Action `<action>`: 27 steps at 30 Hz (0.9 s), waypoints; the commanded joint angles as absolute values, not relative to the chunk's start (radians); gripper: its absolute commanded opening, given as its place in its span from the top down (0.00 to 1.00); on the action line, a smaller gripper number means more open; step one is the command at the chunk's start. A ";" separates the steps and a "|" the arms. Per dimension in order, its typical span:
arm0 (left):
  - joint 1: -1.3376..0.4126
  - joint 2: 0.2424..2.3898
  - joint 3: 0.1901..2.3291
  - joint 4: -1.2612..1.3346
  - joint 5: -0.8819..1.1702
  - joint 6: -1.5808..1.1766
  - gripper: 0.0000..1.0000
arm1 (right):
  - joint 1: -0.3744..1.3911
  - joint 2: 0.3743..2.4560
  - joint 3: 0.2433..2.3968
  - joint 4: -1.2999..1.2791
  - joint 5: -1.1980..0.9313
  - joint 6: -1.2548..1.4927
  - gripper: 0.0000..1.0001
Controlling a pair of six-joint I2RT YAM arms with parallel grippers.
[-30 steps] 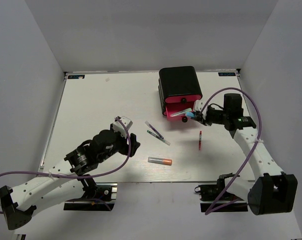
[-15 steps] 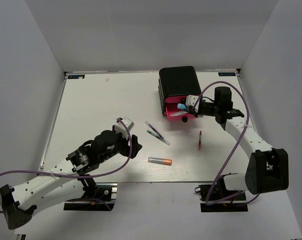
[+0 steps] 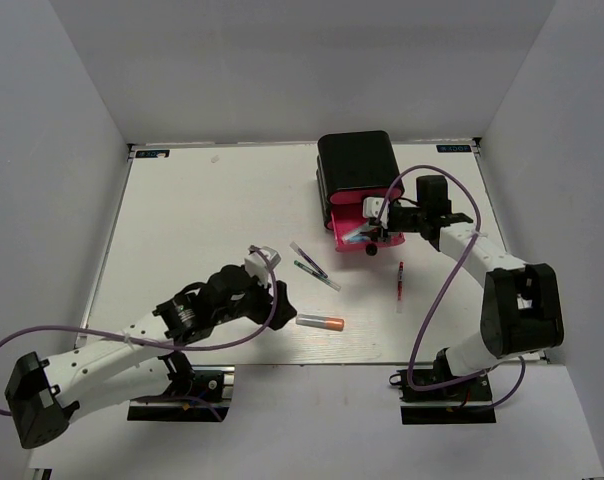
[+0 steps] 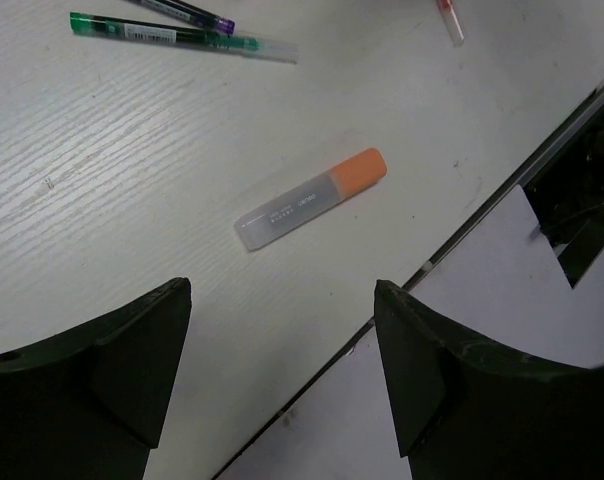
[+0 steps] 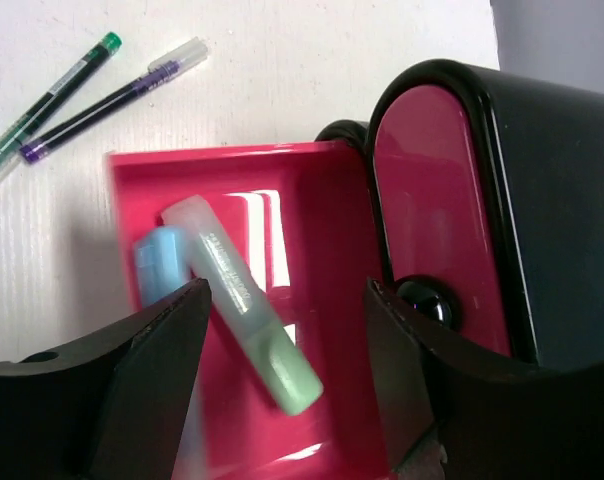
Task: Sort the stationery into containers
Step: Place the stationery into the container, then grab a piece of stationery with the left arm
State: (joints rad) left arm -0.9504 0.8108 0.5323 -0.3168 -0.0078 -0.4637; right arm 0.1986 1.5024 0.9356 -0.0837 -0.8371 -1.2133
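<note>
Presently, left gripper [image 4: 280, 300] is noted spread and empty; grey marker with orange cap [image 4: 310, 199] is seen lying just ahead on the bench [image 4: 102, 180], long axis oblique to the jaws; left side nearer.

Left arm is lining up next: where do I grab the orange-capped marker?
Grip the grey marker with orange cap mid-barrel, from straight above. It lies flat and diagonal with nothing touching it; turn the open left tool so it spans the barrel.
</note>
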 commanded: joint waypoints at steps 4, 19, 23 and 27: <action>-0.963 0.998 0.696 -0.344 0.075 -0.296 0.16 | 0.201 1.431 0.976 -0.046 -0.862 -1.134 0.31; -1.074 1.311 0.833 -0.353 0.120 0.027 0.39 | 0.186 1.120 0.861 -0.087 -0.850 -0.772 0.96; -1.124 1.413 0.874 -0.344 0.052 0.072 0.33 | 0.181 0.999 0.767 -0.124 -0.853 -0.713 0.87; -1.149 1.526 0.942 -0.344 0.034 0.165 0.28 | 0.173 0.916 0.704 -0.155 -0.816 -0.673 0.64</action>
State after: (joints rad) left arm -1.1343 1.4830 0.8787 -0.3519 0.0631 0.0708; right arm 0.1833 0.9508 0.7277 -0.1207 -0.8333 -0.7391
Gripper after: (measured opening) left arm 0.710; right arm 0.332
